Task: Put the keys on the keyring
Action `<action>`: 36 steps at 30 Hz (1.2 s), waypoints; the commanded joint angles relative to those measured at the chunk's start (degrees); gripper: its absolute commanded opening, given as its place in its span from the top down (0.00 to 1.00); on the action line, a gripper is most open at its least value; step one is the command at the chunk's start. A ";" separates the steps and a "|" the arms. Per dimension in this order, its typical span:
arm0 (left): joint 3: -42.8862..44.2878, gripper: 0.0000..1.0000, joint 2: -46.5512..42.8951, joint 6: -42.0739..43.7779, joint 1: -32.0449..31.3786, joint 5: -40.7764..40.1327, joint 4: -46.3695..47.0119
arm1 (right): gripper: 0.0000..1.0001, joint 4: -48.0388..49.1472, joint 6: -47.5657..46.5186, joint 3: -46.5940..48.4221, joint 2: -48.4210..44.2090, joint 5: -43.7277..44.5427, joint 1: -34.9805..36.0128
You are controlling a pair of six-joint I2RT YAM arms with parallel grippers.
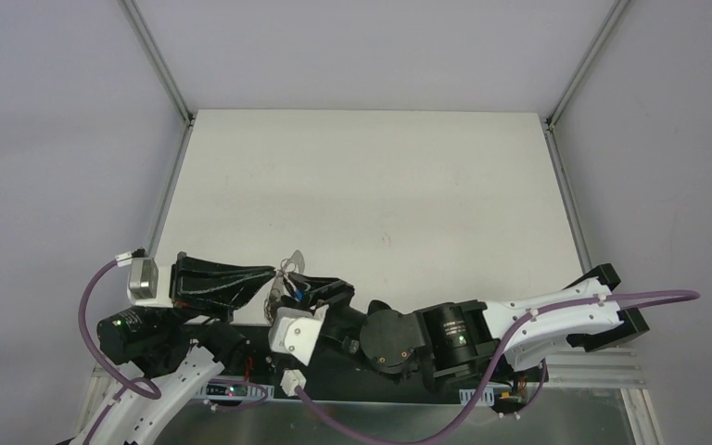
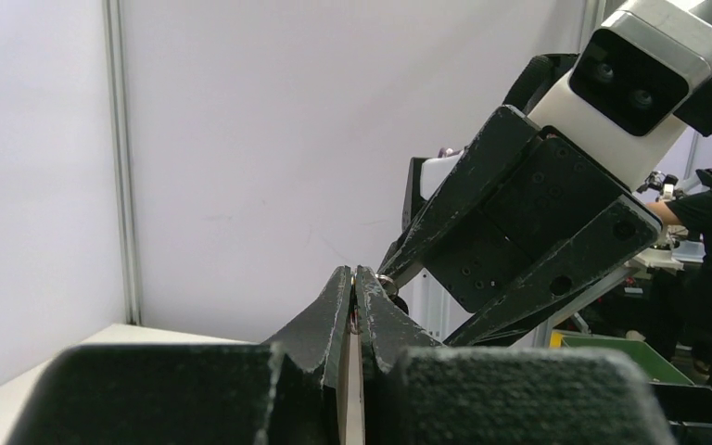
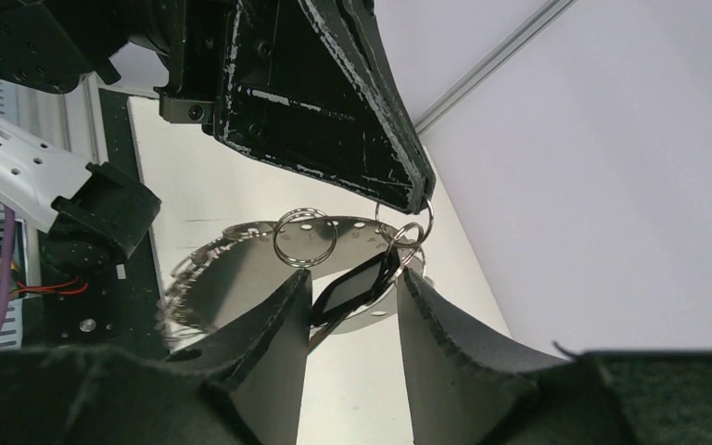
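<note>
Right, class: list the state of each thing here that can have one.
Left gripper: shut on the thin silver wire ring.
Right gripper: part open around the black-headed silver key.
Round silver split ring: ungripped, hanging in the bunch.
Flat silver keys: bunched together, held between the grippers.

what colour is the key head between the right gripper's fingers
Black; the key head shows best in right wrist view.

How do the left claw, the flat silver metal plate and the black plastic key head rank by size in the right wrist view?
1. Left claw
2. Flat silver metal plate
3. Black plastic key head, partly hidden by the right claw
</note>
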 commanded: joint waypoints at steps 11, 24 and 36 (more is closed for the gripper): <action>1.21 1.00 -1.19 -0.47 0.04 1.01 4.38 | 0.58 5.71 -9.03 5.10 0.37 10.36 3.66; 2.22 1.00 -0.62 -1.48 0.04 2.44 4.60 | 0.79 -7.86 17.33 12.61 -7.55 -8.53 1.32; 1.80 1.00 1.41 -7.24 0.04 2.85 11.77 | 0.90 -12.33 41.51 14.14 -8.97 -32.76 -14.94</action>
